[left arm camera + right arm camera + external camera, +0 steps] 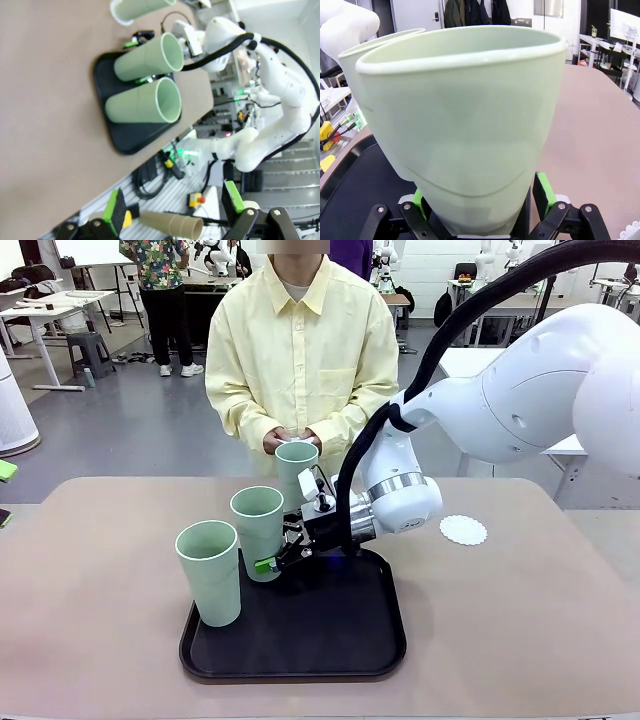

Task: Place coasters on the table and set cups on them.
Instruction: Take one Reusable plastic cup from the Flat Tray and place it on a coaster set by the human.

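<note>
From across the table (520, 630), the front view shows a black tray (300, 672) with two green cups on it: one at the front left corner (210, 585) and a middle cup (258, 525) behind it. A third cup (297, 468) stands upright at the tray's far edge, just below the person's hands (290, 440), which are held together around something small and white that cannot be made out. One lacy coaster (463, 530) lies bare on the table, well to the right of the tray, with no cup on it. The right gripper (283, 555) reaches in low from the right, at the base of the middle cup. The right wrist view adds what the front view cannot: the fingers are spread wide with that cup's lower wall between them, and the visible green pad (543, 192) sits just beside the wall, while the other pad is mostly hidden behind the cup, so contact there cannot be told. A scalloped paper edge (632, 232) shows at that view's bottom right corner. The left wrist view, rolled sideways, shows the left gripper (172, 197) off the table's near edge, fingers spread with nothing between them. Far off in that view are the tray and its two cups, and the third cup (135, 7) stands on a lacy coaster beyond the tray.
</note>
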You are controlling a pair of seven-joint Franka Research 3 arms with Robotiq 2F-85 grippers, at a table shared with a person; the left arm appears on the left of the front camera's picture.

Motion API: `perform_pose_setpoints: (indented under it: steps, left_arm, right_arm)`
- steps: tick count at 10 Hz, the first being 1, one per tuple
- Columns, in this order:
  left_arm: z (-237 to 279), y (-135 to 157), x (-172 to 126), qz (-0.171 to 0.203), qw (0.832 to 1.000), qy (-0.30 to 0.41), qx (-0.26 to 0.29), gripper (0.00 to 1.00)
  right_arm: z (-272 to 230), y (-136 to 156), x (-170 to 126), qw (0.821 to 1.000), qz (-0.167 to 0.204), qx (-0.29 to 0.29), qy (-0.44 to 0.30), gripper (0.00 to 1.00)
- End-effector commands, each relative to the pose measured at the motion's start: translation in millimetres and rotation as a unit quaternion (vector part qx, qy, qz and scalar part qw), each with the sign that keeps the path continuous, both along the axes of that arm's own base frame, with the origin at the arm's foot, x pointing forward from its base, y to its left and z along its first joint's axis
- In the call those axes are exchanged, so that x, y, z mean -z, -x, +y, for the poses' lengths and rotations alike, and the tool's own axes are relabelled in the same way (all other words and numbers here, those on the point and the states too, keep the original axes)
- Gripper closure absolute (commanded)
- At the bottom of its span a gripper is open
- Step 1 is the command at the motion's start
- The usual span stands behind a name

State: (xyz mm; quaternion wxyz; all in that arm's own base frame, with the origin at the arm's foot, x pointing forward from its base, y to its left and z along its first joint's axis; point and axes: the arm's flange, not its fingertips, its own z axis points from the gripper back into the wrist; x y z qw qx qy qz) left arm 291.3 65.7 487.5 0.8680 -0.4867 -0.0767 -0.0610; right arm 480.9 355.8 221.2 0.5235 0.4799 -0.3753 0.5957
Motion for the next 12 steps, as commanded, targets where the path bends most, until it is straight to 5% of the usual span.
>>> perform_pose_setpoints:
  steps: [1, 2, 3, 4, 5, 6, 12]
  left_arm:
    - [1.1, -0.1, 0.9, -0.010, 1.000, 0.010, 0.004, 0.00]
    - [1.1, -0.1, 0.9, -0.010, 1.000, 0.010, 0.004, 0.00]
    - [1.1, -0.1, 0.9, -0.010, 1.000, 0.010, 0.004, 0.00]
    - [1.1, -0.1, 0.9, -0.010, 1.000, 0.010, 0.004, 0.00]
    - [1.1, -0.1, 0.9, -0.010, 1.000, 0.010, 0.004, 0.00]
    - [1.1, -0.1, 0.9, -0.010, 1.000, 0.010, 0.004, 0.00]
    - [1.1, -0.1, 0.9, -0.010, 1.000, 0.010, 0.004, 0.00]
  right_arm:
    - [9.4, -5.8, 3.2, 1.000, -0.008, 0.008, -0.002, 0.00]
    - [9.0, -5.8, 3.5, 1.000, -0.010, 0.005, -0.001, 0.58]
    - [8.6, -5.6, 3.8, 1.000, -0.011, 0.004, 0.000, 0.58]
    - [8.0, -5.5, 3.9, 1.000, -0.012, 0.004, -0.001, 1.00]
    - [6.8, -5.6, 3.8, 1.000, -0.013, 0.007, -0.002, 0.64]
    - [3.0, -3.3, 1.9, 1.000, -0.016, 0.014, -0.003, 1.00]
    - [-53.5, 32.8, -57.5, 0.995, -0.051, 0.069, -0.040, 1.00]
